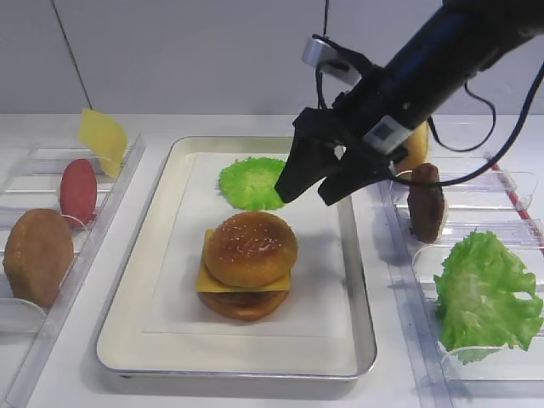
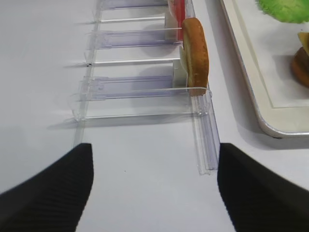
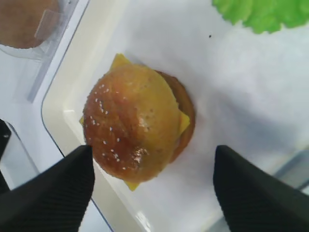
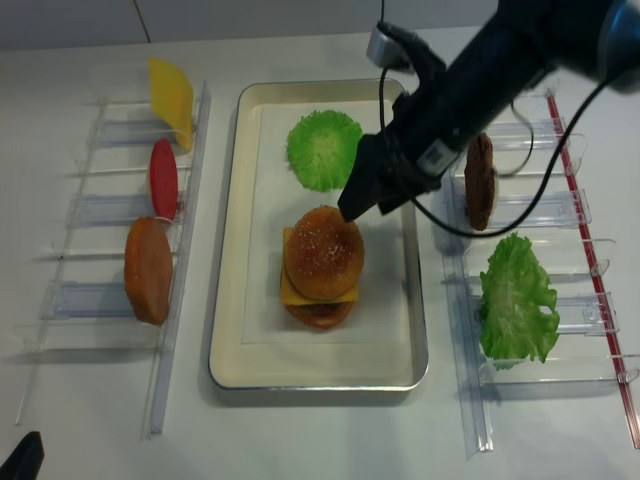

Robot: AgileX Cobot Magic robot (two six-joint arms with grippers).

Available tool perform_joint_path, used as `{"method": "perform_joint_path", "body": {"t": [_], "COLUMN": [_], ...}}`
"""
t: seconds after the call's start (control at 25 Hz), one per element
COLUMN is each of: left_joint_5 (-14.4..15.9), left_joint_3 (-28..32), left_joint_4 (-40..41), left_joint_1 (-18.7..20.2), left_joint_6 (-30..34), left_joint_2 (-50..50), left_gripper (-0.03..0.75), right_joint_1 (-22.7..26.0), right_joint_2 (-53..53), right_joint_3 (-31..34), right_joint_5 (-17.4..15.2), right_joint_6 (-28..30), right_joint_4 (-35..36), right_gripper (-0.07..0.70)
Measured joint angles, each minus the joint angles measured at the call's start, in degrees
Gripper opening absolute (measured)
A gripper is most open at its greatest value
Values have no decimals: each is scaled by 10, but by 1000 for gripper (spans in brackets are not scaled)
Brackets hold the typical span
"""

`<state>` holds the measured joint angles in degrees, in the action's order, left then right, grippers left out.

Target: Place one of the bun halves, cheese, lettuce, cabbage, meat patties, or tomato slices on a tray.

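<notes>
The right gripper (image 1: 310, 194) hangs above the middle of the tray (image 1: 153, 280), its jaws spread wide with nothing between them. Just below and near of it a sesame bun top (image 1: 251, 247) sits on a stack: a cheese slice (image 1: 206, 280) pokes out beneath, with a brown layer (image 1: 246, 304) at the bottom. A lettuce leaf (image 1: 252, 181) lies flat at the far end of the tray, apart from the stack. In the right racks stand a dark meat patty (image 1: 426, 202) and a second lettuce leaf (image 1: 488, 291); in the left racks are a tomato slice (image 1: 78, 190), another cheese slice (image 1: 103, 139) and a plain brown disc (image 1: 37, 256).

The left gripper (image 2: 154, 181) is also wide open and empty, over bare table near the left racks.

The bun top looks placed, but the stack is loose. If the right fingertips (image 3: 50, 191) drop or swing low on leaving, they could clip the dome and slide it off the cheese
</notes>
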<state>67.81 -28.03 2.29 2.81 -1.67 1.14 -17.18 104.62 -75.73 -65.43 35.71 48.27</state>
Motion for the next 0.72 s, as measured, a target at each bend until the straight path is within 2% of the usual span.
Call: {"method": "perform_joint_path", "body": {"t": [0.16, 0.28, 0.4, 0.6, 0.72], "left_joint_5": [0, 0, 0, 0, 0], "left_joint_3": [0, 0, 0, 0, 0], "left_joint_4": [0, 0, 0, 0, 0], "left_joint_1": [0, 0, 0, 0, 0], "left_joint_6": [0, 0, 0, 0, 0], "left_joint_2": [0, 0, 0, 0, 0], "left_gripper": [493, 493, 493, 493, 493], "right_joint_1": [0, 0, 0, 0, -1], "right_joint_2": [0, 0, 0, -28, -53], "right_joint_3": [-88, -159, -203, -215, -214], "right_joint_5": [-36, -42, -46, -54, -56], "right_joint_6": [-47, -87, -136, -216, -232], "right_joint_4": [-103, -197, -291, -376, -392], "right_gripper": [526, 525, 525, 525, 525]}}
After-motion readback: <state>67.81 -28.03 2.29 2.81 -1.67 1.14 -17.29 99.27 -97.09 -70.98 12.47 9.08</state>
